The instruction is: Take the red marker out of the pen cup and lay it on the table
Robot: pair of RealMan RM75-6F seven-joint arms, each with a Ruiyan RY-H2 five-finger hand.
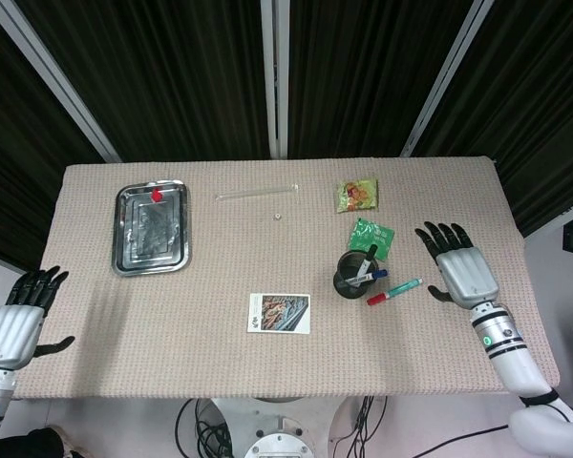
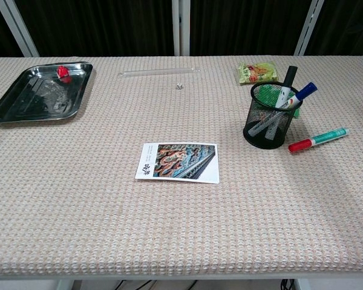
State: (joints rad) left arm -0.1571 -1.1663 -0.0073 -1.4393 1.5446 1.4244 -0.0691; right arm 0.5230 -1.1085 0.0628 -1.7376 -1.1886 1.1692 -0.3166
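Observation:
The red-capped marker (image 1: 393, 291) (image 2: 318, 139) lies flat on the table, just right of the black mesh pen cup (image 1: 353, 276) (image 2: 268, 116). Two markers, one blue-capped and one black-capped, still stand in the cup. My right hand (image 1: 458, 275) hovers open a short way right of the marker, fingers spread, holding nothing. My left hand (image 1: 21, 320) is open at the table's near left corner, far from the cup. Neither hand shows in the chest view.
A metal tray (image 1: 151, 226) with a small red object sits at the back left. A picture card (image 1: 279, 313) lies near the middle front. Two green snack packets (image 1: 357, 195) (image 1: 371, 236) lie behind the cup, and a clear ruler (image 1: 256, 192) lies near the far edge.

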